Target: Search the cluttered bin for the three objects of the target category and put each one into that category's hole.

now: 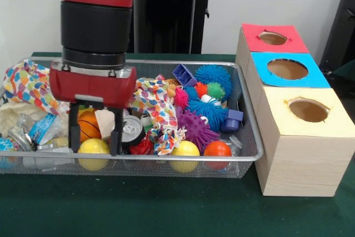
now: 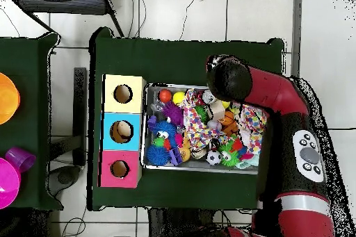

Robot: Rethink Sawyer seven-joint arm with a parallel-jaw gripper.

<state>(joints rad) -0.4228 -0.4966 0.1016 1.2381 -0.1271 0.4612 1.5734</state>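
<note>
Filling the bin (image 1: pixel 247 116) nearly to its rim is a jumble of toys and scraps: blue spiky balls (image 1: pixel 213 76), a purple spiky ball (image 1: pixel 195 129), a spotted cloth (image 1: pixel 158 106), a drink can (image 1: pixel 132 129), crumpled plastic (image 1: pixel 39 129), and along the camera-side edge in the front view two yellow balls (image 1: pixel 93 147) (image 1: pixel 185 149) and an orange ball (image 1: pixel 217 149).

The gripper (image 1: pixel 94 134) is hanging down above the left part of the bin in the front view, its two black fingers (image 1: pixel 116 134) standing apart with a pale chunk (image 1: pixel 105 123) showing between them. They are not pressing on that chunk. One yellow ball is lying just below the fingertips, and a small orange basketball (image 1: pixel 87 127) is sitting behind them.

The hole (image 1: pixel 273 38) in the red-topped box (image 1: pixel 274 45) is lying well apart from the gripper, beyond the bin's opposite end and at the far end of the box row. The blue-topped box (image 1: pixel 288 70) and the yellow-topped box (image 1: pixel 305 137) are standing in line with it, touching one another, just beside the bin.

Bare green table (image 1: pixel 138 209) is showing between the bin and the camera in the front view. From overhead, the arm (image 2: pixel 278 102) is reaching over the bin's side away from the boxes.
</note>
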